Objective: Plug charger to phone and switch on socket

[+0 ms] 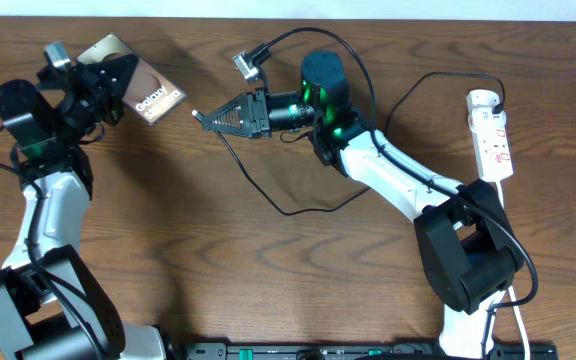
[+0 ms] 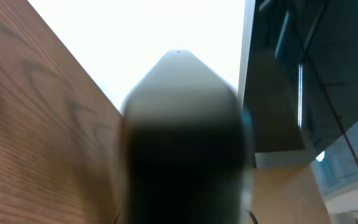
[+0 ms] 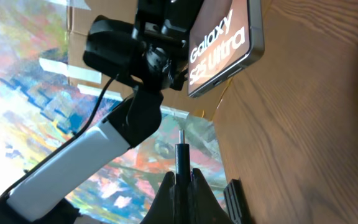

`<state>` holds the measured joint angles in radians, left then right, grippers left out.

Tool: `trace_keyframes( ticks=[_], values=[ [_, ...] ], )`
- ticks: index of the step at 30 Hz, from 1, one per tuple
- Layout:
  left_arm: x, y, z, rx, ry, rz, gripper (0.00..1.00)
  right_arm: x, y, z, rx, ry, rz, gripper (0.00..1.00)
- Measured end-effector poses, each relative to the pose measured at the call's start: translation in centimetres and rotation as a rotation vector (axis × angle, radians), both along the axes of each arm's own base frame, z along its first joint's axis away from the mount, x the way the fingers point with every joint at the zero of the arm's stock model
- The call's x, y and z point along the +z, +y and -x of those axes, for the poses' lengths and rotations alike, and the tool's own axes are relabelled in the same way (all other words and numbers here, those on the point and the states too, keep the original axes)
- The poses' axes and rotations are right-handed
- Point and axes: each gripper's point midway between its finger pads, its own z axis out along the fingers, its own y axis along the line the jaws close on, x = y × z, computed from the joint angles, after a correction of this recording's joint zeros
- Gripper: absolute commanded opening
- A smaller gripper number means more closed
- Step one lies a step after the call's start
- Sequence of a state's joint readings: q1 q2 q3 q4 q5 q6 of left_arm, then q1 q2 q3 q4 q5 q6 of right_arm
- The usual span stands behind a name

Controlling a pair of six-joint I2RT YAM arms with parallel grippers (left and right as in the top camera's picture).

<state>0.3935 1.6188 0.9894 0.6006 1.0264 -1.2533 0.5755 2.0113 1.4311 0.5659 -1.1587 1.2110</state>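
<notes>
The phone (image 1: 146, 88), a brown-grey slab with white "Galaxy" lettering, is held off the table at the upper left by my left gripper (image 1: 108, 82), which is shut on the middle of its long side. In the right wrist view the phone (image 3: 225, 43) hangs ahead, its bottom edge facing me. My right gripper (image 1: 208, 118) is shut on the charger's connector (image 3: 181, 152), whose metal tip points at the phone with a gap between. The thin black charger cable (image 1: 298, 208) loops over the table toward the white socket strip (image 1: 491, 135) at the right. The left wrist view is blurred by the phone (image 2: 182, 143).
The white socket cord runs down the right side past the right arm's base (image 1: 468, 250). A black rail (image 1: 348, 350) lies along the front edge. The left arm's white link (image 1: 43, 215) stands at the left.
</notes>
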Motion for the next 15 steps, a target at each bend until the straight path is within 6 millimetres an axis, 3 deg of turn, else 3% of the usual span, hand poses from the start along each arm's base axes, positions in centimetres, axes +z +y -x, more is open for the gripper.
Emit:
trace_keyframes(
  ticks=[6, 11, 15],
  values=[
    [0.1, 0.3, 0.1, -0.001, -0.002, 0.000, 0.06, -0.3, 0.3, 0.0, 0.043, -0.029, -0.051, 0.01],
    [0.1, 0.2, 0.2, -0.009, -0.002, 0.002, 0.08, -1.6, 0.4, -0.1, 0.080, -0.104, -0.210, 0.01],
    [0.1, 0.2, 0.2, -0.009, -0.002, 0.002, 0.07, -3.6, 0.2, -0.2, 0.088, 0.038, -0.228, 0.01]
  ],
)
